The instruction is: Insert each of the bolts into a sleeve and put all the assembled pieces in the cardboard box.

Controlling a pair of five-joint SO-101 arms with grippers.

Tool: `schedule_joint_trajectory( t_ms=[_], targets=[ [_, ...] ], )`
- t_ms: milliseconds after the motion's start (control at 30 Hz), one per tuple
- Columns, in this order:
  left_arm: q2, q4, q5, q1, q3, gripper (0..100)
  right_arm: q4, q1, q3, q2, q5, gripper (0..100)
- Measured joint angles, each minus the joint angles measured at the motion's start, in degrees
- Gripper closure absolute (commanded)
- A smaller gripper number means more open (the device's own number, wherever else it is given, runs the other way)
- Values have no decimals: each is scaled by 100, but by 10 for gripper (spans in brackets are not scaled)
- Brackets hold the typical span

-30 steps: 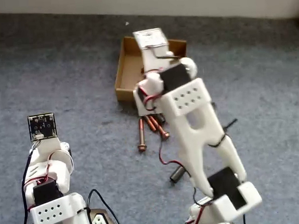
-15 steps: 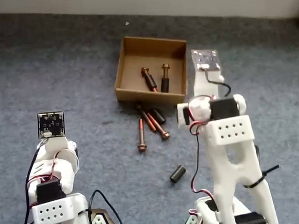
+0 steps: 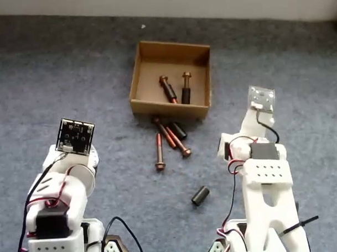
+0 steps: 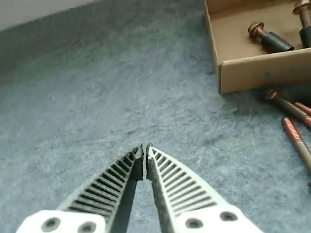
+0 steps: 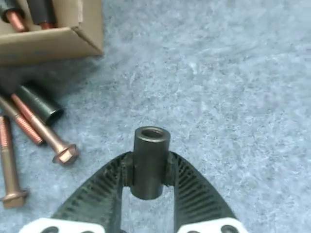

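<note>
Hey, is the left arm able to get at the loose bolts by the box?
Probably yes: the left gripper is shut and empty over carpet, the loose bolts lie uncovered before the cardboard box, and the right gripper, holding a sleeve, sits aside.

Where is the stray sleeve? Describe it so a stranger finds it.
Start at the cardboard box. Loose bolts lie by its near wall; farther out, the stray sleeve lies alone on the carpet, a short black tube touching no bolt.
</note>
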Motion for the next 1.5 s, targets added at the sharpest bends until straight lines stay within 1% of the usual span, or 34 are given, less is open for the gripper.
schedule_joint_trajectory(
  t_ms=[133,233,367,500,600,767,867,1000,1233,1400,1500],
  targets=[
    [-9,457,-158,281,-782,944,-264,26,53,0,-44,993],
    [141,686,-167,615,-1213,944,-308,44,53,0,-158,993],
    [949,791,-167,1064,-1582,945,-325,44,53,0,-264,993],
    [2242,791,-158,1371,-1943,944,-396,35,88,0,-273,993],
    [3253,721,185,1609,-2277,934,-396,35,88,0,-273,993],
    [4993,554,738,1978,-2936,823,-396,35,88,0,-273,993],
    [5934,536,1327,2048,-3437,791,-396,35,149,0,-273,993],
    [7007,536,2092,2040,-4123,786,-396,35,193,0,-273,993],
    [8738,404,2866,2057,-5275,787,-396,35,193,0,-273,993],
    [9987,53,3130,2312,-5820,790,-396,35,193,0,-273,993],
    [10558,9,3165,2505,-6154,790,-396,35,193,0,-273,993]
  ],
)
